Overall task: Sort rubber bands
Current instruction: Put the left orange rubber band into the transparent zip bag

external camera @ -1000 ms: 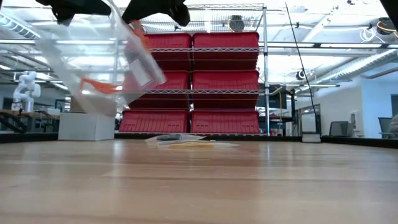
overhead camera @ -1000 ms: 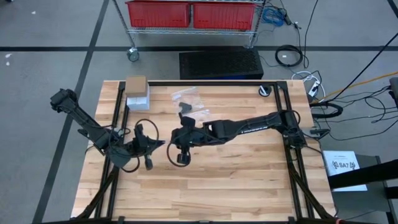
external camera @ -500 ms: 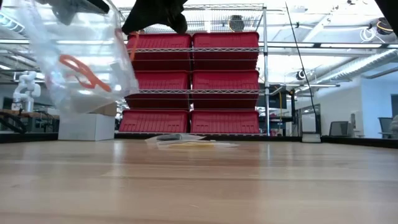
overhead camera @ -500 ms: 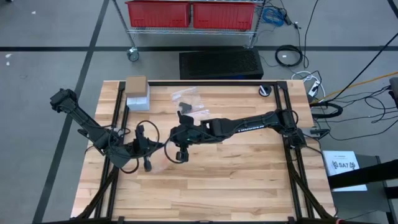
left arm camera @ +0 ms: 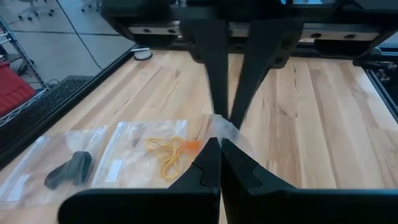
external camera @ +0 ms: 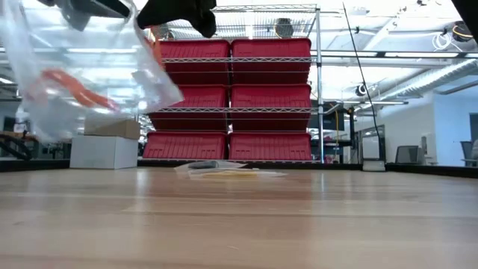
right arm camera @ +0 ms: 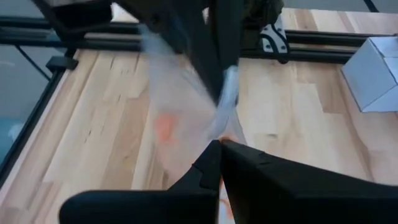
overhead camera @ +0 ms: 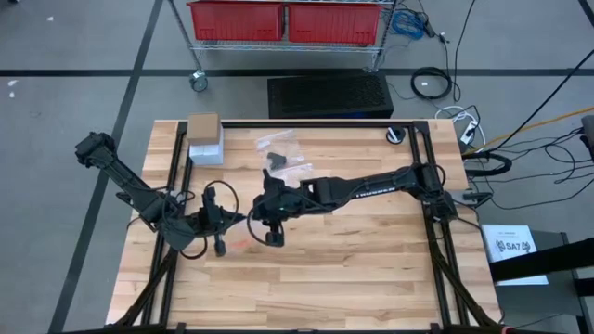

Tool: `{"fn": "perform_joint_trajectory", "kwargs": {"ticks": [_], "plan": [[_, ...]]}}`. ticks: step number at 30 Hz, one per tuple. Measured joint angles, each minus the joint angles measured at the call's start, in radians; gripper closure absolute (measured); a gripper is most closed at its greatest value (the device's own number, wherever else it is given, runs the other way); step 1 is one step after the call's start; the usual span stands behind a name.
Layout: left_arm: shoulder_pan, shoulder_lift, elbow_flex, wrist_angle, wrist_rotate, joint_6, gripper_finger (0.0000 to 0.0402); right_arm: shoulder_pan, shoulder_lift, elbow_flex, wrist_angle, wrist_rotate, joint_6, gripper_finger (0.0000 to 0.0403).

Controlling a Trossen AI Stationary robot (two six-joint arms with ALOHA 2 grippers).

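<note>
1. We see the left hand (overhead camera: 232, 219) and the right hand (overhead camera: 257, 215) meeting over the left half of the desk (overhead camera: 371, 260), both closed on one plastic bag (external camera: 89, 75) held above the surface.
2. Rubber bands (external camera: 71, 86) sit inside that raised bag.
3. Behind the hands, toward the far edge, more bags (overhead camera: 283, 153) lie flat on the desk, some rubber bands (left arm camera: 165, 149) in one.
4. Two stacked boxes (overhead camera: 204, 139) stand at the far left corner.
5. A shelf rack with bins (overhead camera: 288, 23) stands beyond the desk.
</note>
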State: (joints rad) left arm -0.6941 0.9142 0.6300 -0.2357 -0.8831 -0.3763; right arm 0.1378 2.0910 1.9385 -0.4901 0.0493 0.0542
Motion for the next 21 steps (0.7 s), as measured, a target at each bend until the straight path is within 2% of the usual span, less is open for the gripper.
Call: {"fn": "perform_joint_trajectory", "kwargs": {"ticks": [6,14,21], "plan": [[0.0,0.0,0.0,-0.021,-0.001,-0.003,0.0401,0.029,-0.015,0.0,-0.072,0.006,-0.011,0.0403],[0.0,0.0,0.0,-0.05,-0.001,-0.008,0.0401,0.073,-0.054,-0.001,-0.129,0.105,-0.02,0.0403],[0.0,0.0,0.0,-0.053,-0.001,-0.008,0.0401,0.074,-0.076,-0.001,-0.129,0.107,-0.048,0.0403]]}}
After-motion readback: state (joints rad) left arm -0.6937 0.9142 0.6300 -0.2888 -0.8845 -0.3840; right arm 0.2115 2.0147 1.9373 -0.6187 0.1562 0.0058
